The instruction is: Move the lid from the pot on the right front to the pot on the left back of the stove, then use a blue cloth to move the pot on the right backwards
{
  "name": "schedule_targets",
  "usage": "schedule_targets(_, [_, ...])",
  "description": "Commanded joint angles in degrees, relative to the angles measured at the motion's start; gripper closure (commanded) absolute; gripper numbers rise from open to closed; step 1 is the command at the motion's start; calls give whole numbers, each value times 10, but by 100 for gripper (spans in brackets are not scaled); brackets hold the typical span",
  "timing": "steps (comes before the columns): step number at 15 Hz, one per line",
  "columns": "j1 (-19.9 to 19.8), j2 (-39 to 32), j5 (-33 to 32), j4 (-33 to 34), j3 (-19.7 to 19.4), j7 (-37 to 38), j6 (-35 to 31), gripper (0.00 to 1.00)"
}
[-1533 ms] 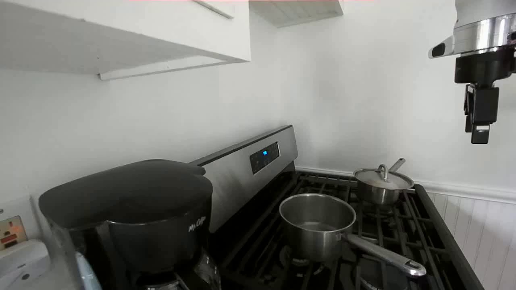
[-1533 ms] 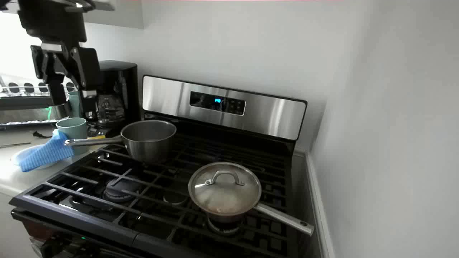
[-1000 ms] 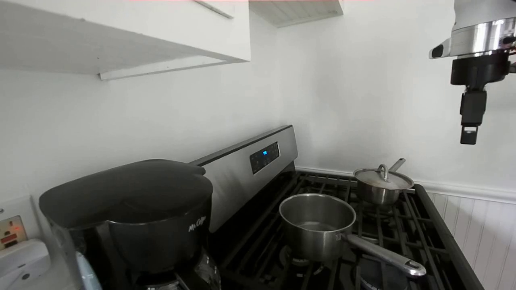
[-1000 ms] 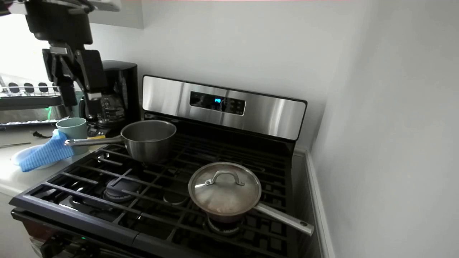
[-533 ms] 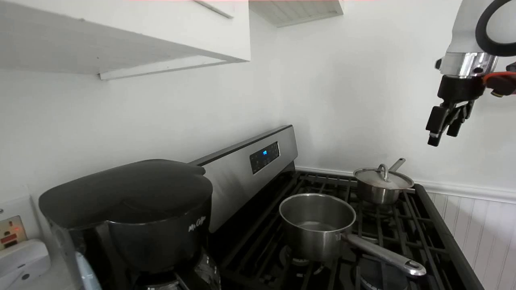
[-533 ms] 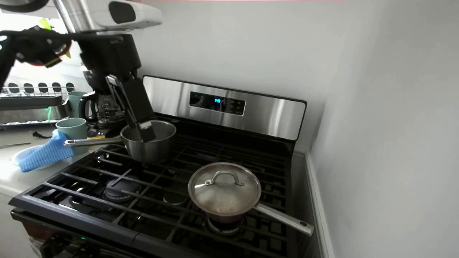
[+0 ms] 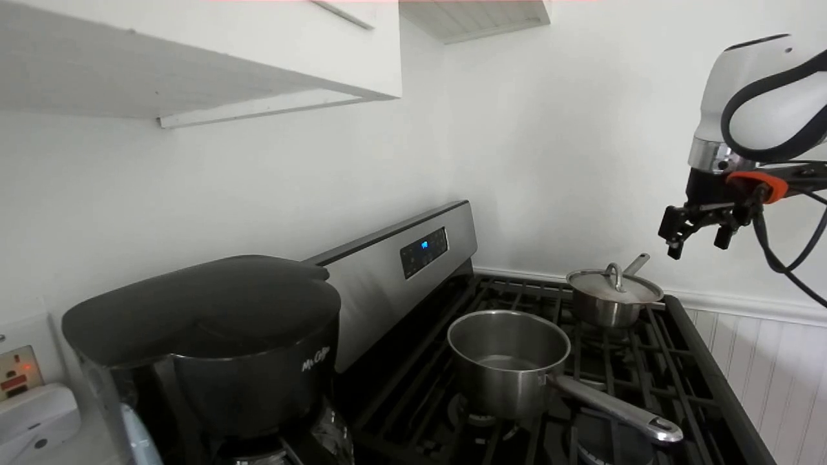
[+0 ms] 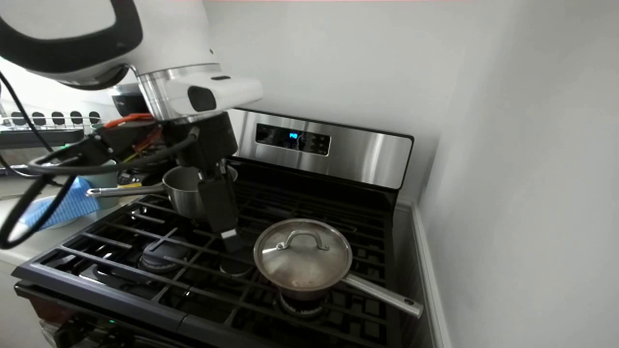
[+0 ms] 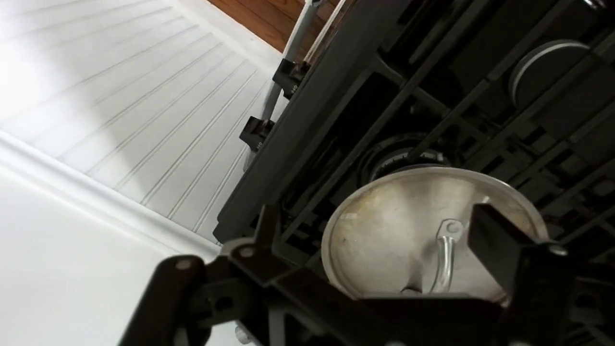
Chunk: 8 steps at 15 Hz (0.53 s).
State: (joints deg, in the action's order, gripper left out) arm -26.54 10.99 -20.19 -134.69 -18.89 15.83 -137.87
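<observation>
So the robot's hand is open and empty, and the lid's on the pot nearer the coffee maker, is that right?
Not quite: the lid is on the farther pot, away from the coffee maker, as both exterior views show; the nearer pot has no lid. The rest is right: the hand is open and empty.

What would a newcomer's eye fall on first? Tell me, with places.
Most likely the big white arm, filling the upper left of an exterior view, its gripper open and holding nothing. Next, probably, the shiny lid on the pot at the right front of the stove. Then perhaps the blue cloth, off to the left of the stove.
</observation>
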Motion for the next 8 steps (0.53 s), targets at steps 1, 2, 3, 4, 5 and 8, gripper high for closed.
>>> schedule_targets(1, [8,-74,9,49,2,53,-19,0])
schedule_targets(2, [12,-88,13,60,1,61,-25,0])
schedule_targets(3, [18,-104,18,75,0,64,-31,0])
schedule_targets(4, [23,-117,21,84,-1,67,-39,0])
schedule_targets(5, [28,-133,27,96,-3,67,-49,0])
schedule_targets(8, [38,-170,58,122,-7,56,-79,0])
